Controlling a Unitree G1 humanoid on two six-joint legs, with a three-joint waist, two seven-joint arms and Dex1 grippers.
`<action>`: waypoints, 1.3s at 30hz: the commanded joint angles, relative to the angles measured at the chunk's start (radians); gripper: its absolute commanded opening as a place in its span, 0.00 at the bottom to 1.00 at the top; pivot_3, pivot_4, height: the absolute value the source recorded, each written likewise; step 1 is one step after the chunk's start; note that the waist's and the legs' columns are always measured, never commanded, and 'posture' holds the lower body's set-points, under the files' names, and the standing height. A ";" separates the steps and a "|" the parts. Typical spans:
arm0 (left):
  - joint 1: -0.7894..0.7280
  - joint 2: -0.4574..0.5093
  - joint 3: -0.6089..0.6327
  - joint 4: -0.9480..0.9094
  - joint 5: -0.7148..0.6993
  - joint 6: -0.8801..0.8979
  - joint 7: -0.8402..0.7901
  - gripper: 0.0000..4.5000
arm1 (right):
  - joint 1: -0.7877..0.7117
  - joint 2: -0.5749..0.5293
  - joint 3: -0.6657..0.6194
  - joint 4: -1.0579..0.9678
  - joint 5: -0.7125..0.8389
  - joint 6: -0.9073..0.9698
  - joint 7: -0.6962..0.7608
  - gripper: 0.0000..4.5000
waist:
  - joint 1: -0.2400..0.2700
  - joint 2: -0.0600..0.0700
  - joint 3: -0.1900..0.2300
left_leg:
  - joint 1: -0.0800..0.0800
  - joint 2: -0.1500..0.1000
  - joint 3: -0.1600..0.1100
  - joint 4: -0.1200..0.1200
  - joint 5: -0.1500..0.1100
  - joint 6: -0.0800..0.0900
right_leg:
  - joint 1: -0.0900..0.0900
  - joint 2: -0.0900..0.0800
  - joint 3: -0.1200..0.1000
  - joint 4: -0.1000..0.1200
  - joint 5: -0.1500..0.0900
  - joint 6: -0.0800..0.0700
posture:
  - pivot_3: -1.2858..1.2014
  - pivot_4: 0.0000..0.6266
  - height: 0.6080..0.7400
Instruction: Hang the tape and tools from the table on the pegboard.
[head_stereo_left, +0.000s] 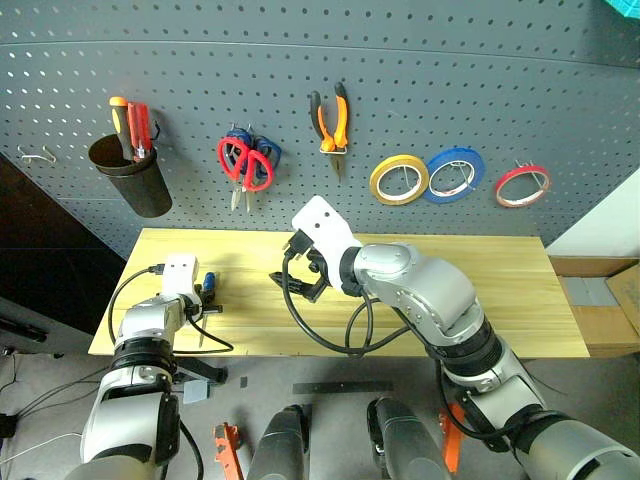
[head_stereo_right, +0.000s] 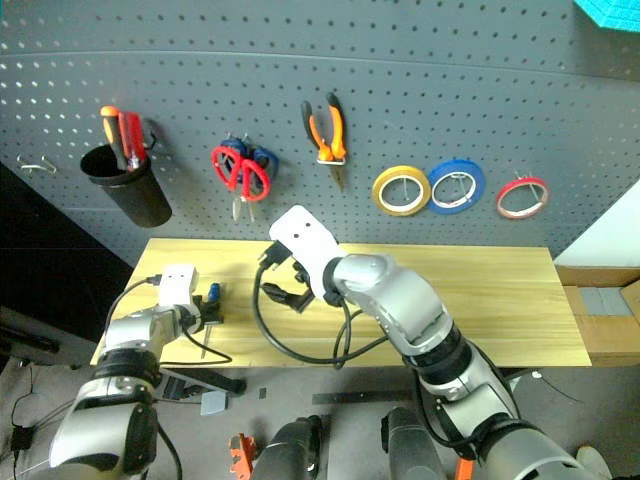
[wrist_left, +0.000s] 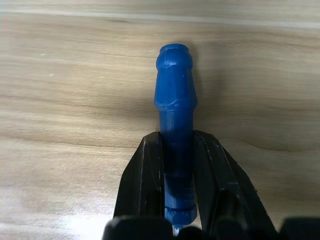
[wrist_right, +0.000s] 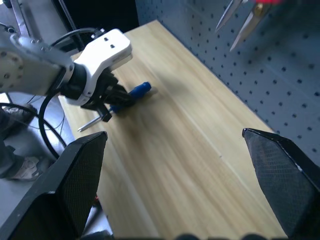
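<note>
The pegboard (head_stereo_left: 420, 70) already carried the pliers (head_stereo_left: 331, 118), red scissors (head_stereo_left: 246, 164) and red tape (head_stereo_left: 522, 186). On the table (head_stereo_left: 480, 290), the left gripper (wrist_left: 176, 165) was clamped around the blue screwdriver (wrist_left: 175, 130). The right gripper (head_stereo_left: 300, 277) hung spread wide, empty.

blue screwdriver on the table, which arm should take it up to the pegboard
Left. The left hand is already shut on the blue screwdriver at the table's left end; the right hand is open, empty, above mid-table.
</note>
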 joint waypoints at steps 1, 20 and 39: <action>0.042 0.012 0.012 -0.237 -0.041 -0.061 -0.049 0.11 | -0.030 -0.035 -0.014 -0.070 0.023 -0.021 0.052 1.00 | 0.002 0.000 0.000 | -0.001 0.000 0.000 0.000 0.000 0.000 | -0.001 -0.003 0.000 0.000 0.000 0.000 | 0.49 0.34 1.00; 0.090 0.122 0.172 -0.932 -0.078 -0.275 0.021 0.11 | -0.080 -0.147 -0.071 -0.042 0.020 -0.511 0.295 1.00 | 0.011 -0.001 -0.001 | -0.004 -0.002 0.003 -0.004 0.000 0.000 | -0.007 -0.003 0.000 -0.001 0.000 0.000 | 0.51 0.28 1.00; -0.287 0.166 0.167 -0.198 -0.018 -0.741 0.115 0.11 | -0.186 -0.030 -0.130 0.099 -0.006 -0.597 0.256 1.00 | 0.013 -0.006 -0.004 | -0.007 -0.002 0.006 -0.001 0.000 0.000 | -0.010 -0.001 -0.001 0.001 0.000 0.000 | 0.50 0.26 1.00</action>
